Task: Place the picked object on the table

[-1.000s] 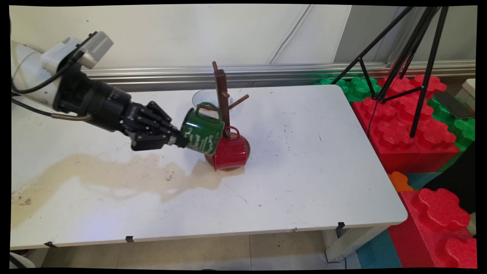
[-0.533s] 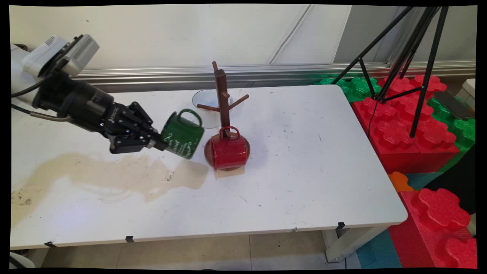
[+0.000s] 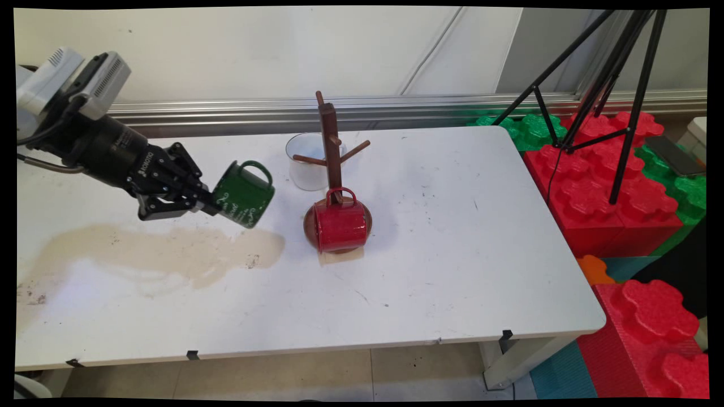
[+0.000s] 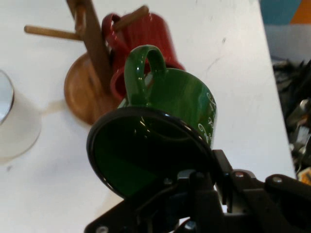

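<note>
Hand [image 3: 218,208] at frame left, clamped on green mug [image 3: 244,194] rim, mug tilted above surface [image 3: 452,254]. Since a second ago, pulled left away from rack [image 3: 331,164]. Red mug [image 3: 341,225] hangs there; white cup [image 3: 305,164] behind.

1. "ROBOTIQ" stands in white letters on the black gripper [image 3: 210,204] body.
2. White script runs along the green mug [image 3: 243,195]; its words cannot be read.

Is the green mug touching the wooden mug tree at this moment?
Apart. The main view shows bare white table between the green mug, held by the tool, and the mug tree.
</note>
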`<move>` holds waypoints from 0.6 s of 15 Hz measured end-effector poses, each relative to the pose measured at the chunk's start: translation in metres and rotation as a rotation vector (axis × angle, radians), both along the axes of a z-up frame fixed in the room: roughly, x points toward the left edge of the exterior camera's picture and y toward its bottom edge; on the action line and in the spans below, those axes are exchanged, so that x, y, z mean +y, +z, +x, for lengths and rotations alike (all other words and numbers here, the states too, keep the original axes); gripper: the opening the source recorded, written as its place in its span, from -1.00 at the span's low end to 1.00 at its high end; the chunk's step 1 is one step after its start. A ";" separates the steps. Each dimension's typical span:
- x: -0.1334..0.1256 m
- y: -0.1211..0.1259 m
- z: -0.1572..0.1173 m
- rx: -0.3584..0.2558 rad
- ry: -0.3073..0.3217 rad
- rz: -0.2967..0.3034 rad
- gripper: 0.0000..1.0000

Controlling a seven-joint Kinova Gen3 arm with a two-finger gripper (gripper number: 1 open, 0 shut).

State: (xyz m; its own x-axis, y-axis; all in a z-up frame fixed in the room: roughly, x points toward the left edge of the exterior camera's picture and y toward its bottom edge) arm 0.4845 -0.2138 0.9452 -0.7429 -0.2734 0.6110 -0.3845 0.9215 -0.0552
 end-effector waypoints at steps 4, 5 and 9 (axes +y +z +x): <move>-0.003 -0.002 0.009 -0.074 -0.023 -0.032 -1.00; -0.004 -0.003 0.012 -0.096 -0.030 -0.043 -1.00; -0.011 -0.015 0.019 -0.180 -0.056 -0.081 -1.00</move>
